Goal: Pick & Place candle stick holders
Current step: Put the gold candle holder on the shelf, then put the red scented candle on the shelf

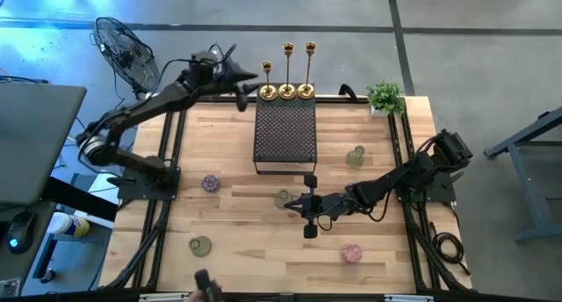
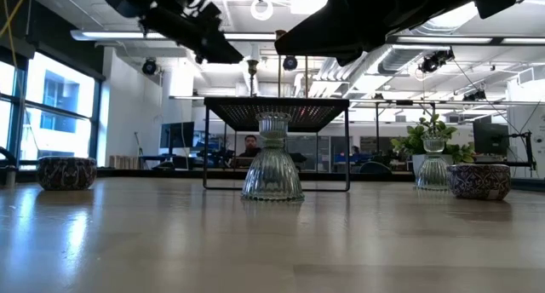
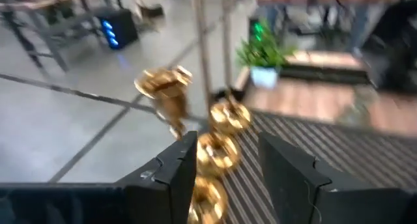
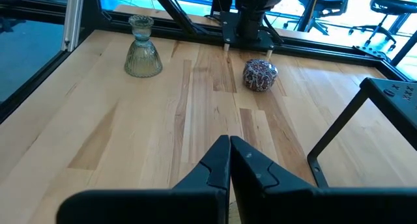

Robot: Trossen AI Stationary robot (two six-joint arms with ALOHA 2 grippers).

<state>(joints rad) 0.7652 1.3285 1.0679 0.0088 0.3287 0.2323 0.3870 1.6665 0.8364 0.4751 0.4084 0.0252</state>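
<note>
Candlesticks (image 1: 287,78): 3 gold ones stand in a row along the far edge of the black mesh stand (image 1: 284,133), w/ the short one (image 1: 267,82) nearest the left arm. Looks like they're lined up there as the set-down spot, bases side by side, touching or nearly so.

Left claw (image 1: 248,84) sits just beside the short candlestick at the stand's far-left corner. In the left wrist view its fingers (image 3: 176,168) are parted w/ the gold bases showing in the gap between them; nothing is pinched. Prob. a release or a re-aim, can't say which.

Right claw (image 1: 308,204) hangs above the table near the front of the stand, fingers pressed together & empty, in the right wrist view too. It's near a green glass cup (image 1: 283,198).

Other glass cups and small patterned bowls are scattered on the table (image 1: 246,249): purple bowl (image 1: 210,183) left of the stand, green cup (image 1: 355,155) right of it, green (image 1: 200,245) front-left, pink (image 1: 351,253) bowl front-right. Potted plant (image 1: 385,97) is at the far-right corner, not part of the job.

Risk: row is tight, so a sideways nudge from the left claw could tip a neighbour.
</note>
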